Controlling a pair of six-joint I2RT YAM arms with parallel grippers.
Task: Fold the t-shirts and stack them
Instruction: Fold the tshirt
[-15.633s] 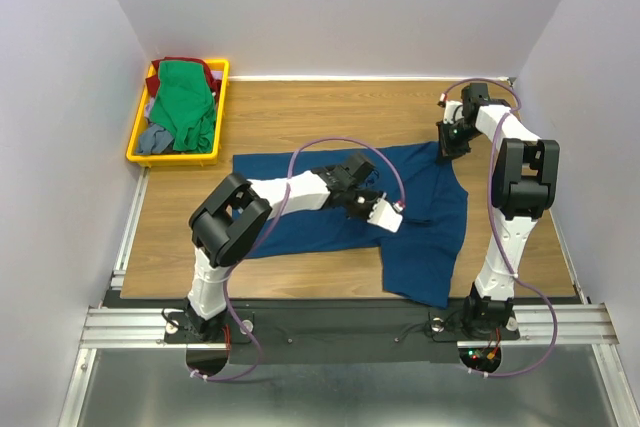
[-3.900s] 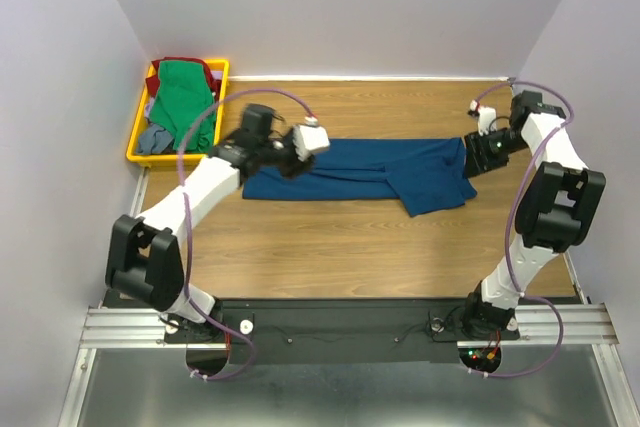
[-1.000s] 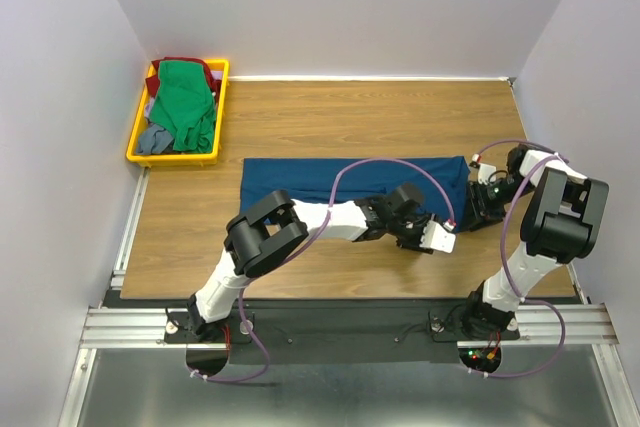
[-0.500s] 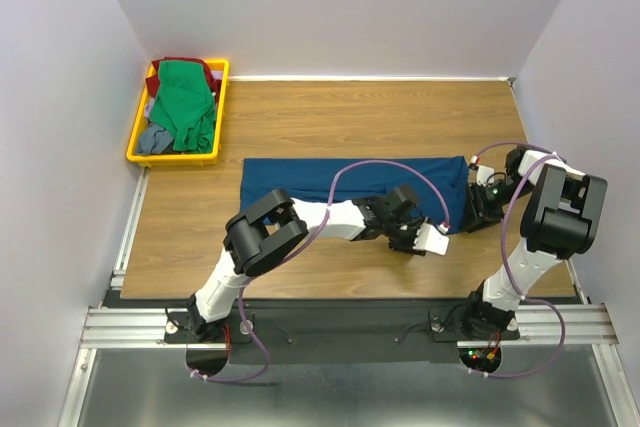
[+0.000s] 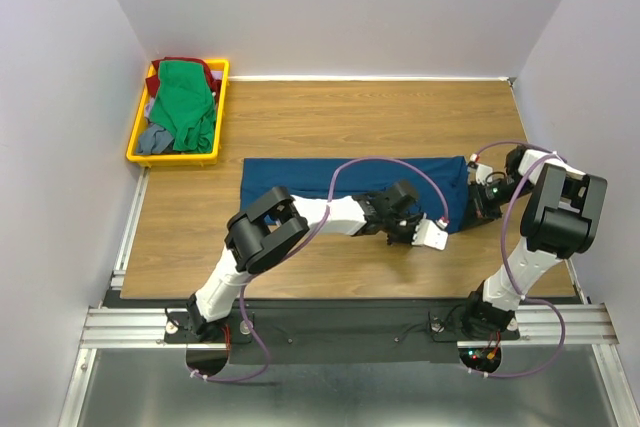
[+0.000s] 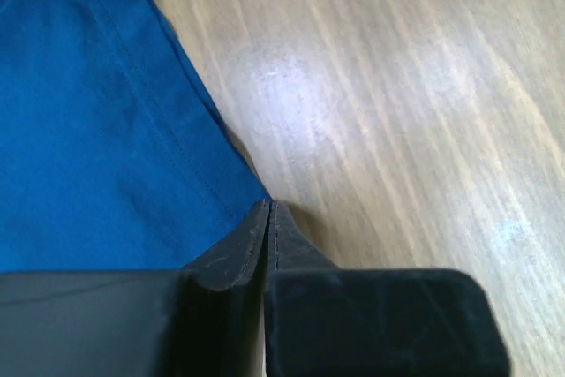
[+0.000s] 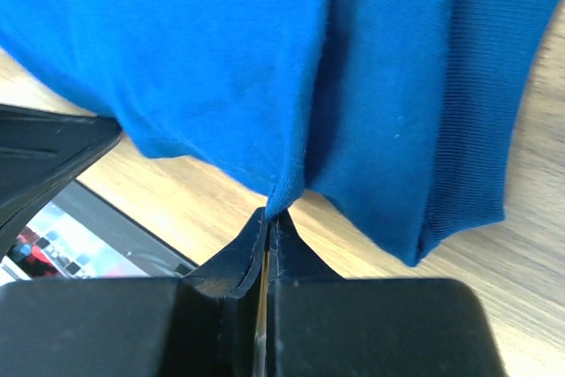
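Observation:
The navy-blue t-shirt (image 5: 345,179) lies folded into a long strip across the middle of the wooden table. My left gripper (image 5: 403,219) sits at the strip's near edge towards its right end. In the left wrist view, the left gripper (image 6: 267,207) has its jaws pressed together right on the hem of the navy-blue t-shirt (image 6: 88,147). My right gripper (image 5: 478,205) is at the strip's right end. There the right gripper (image 7: 272,214) is shut on a pinched fold of the navy-blue t-shirt (image 7: 203,59), which rises from its tips.
A yellow tray (image 5: 133,143) stands at the back left, holding a green t-shirt (image 5: 185,102), a dark red one (image 5: 180,62) and a grey-blue one (image 5: 152,137). Walls close in the table on the left, back and right. The two wrists are close together.
The left gripper has gone from slightly open to shut at the navy shirt's right end. The left wrist has shifted right, towards the hem.

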